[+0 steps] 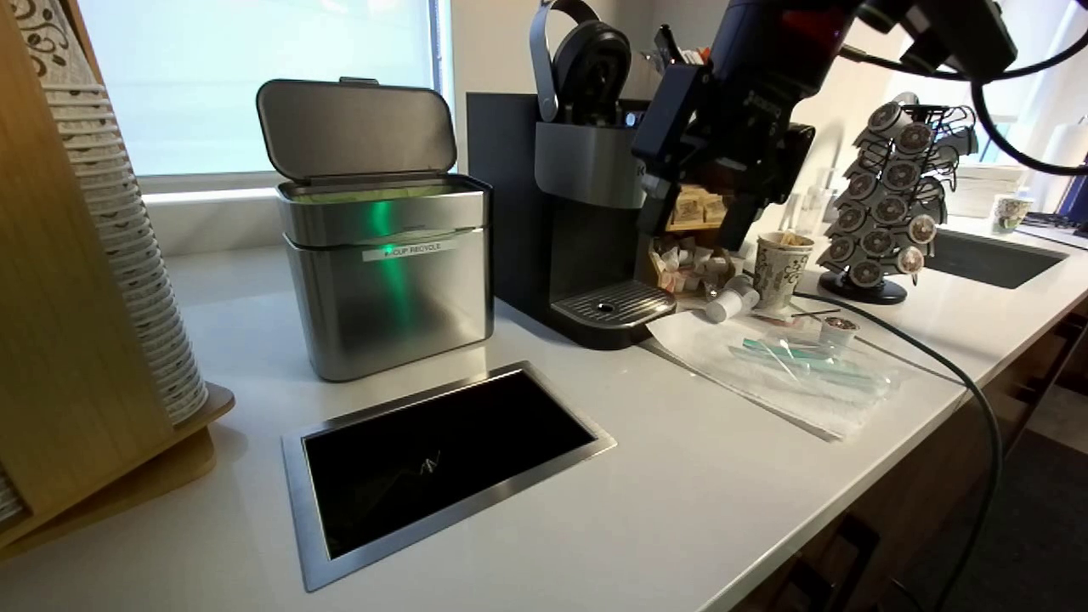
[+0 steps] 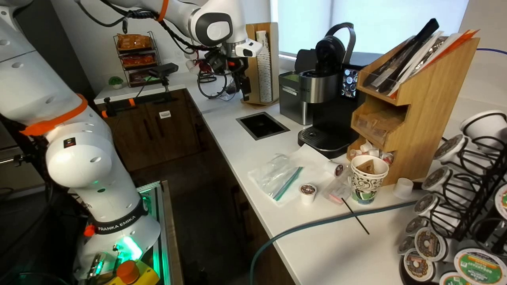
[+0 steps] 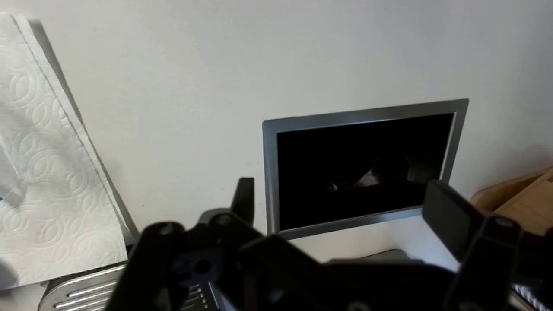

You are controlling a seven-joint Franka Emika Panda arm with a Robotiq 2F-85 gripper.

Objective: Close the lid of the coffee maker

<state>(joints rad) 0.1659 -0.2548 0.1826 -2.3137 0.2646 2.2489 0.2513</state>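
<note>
The coffee maker [image 1: 586, 166] stands on the counter and also shows in an exterior view [image 2: 319, 89]. Its lid [image 1: 591, 72] is raised, tipped back on its hinge, with the loop handle standing up; it shows raised in an exterior view too [image 2: 330, 49]. My gripper [image 1: 697, 223] is open and empty, pointing down in front of the coffee maker and apart from it; it also shows in an exterior view [image 2: 242, 85]. In the wrist view my two fingers [image 3: 345, 203] are wide apart. That view shows part of the drip tray [image 3: 88, 293]; the lid is out of it.
A steel bin [image 1: 387, 289] with its lid up stands beside the coffee maker. A framed counter opening [image 3: 271, 181] lies a little to one side of my gripper. A paper towel [image 3: 56, 172], a paper cup [image 2: 364, 184], a wooden organizer [image 2: 439, 107] and a pod rack [image 1: 892, 187] stand or lie nearby.
</note>
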